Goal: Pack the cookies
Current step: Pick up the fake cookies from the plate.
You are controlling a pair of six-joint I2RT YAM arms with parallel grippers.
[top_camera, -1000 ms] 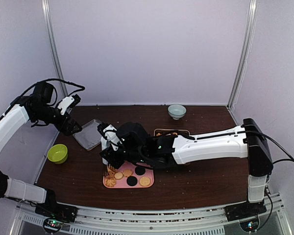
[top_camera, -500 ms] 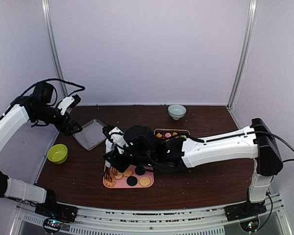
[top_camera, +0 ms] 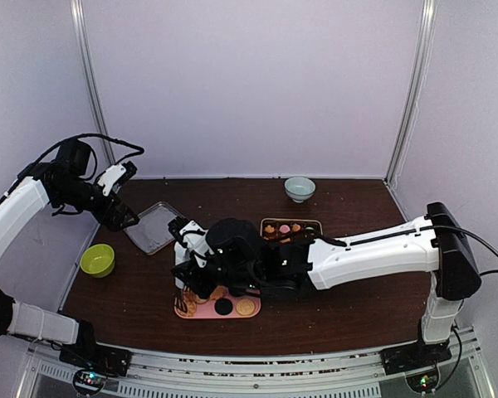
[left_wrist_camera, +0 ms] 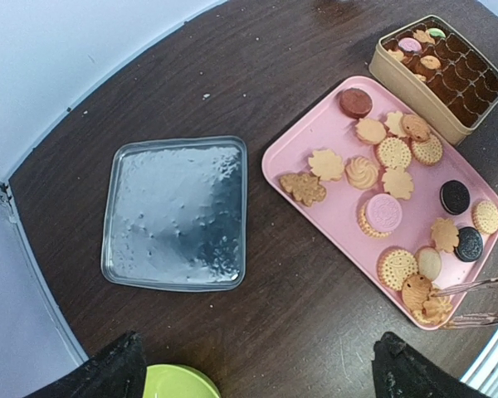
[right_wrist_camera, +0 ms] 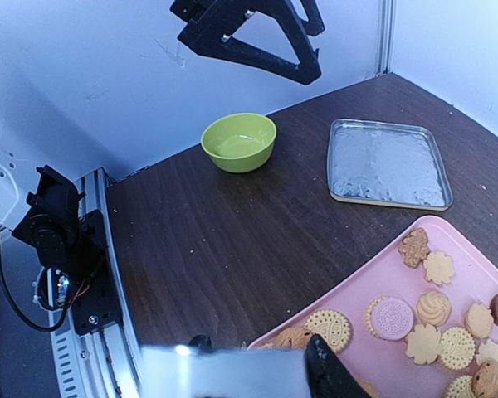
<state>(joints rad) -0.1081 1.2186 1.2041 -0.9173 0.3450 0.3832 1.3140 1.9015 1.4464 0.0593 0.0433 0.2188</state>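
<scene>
At the bench's point(top_camera: 340, 311) 7 o'clock, closest to the arm bases, lies the pink tray point(left_wrist_camera: 314, 139). It carries most of the cookies point(left_wrist_camera: 383, 211): tan rounds and leaf shapes, one pink, two black and one dark red. The right arm stretches across from 4 o'clock, and the right end effector point(left_wrist_camera: 440, 306) hangs over the tray's 7 o'clock corner. Its two thin metal tines stand apart on either side of a tan cookie there, but whether they pinch it I cannot tell. Just beside the tray, at its 1 o'clock, stands the gold tin point(left_wrist_camera: 415, 99), with a few cookies, pink, green and tan, lying in its dark cells. At the bench's 9 o'clock sits a green bowl point(top_camera: 97, 259), and past it, at 10 o'clock, a shallow silver tray point(left_wrist_camera: 176, 214) lies flat. The left end effector point(left_wrist_camera: 259, 348) hangs high above that side of the bench, its fingers spread wide and gripping nothing. Farthest off, near 1 o'clock by the back wall, stands a pale bowl point(top_camera: 300, 188).
</scene>
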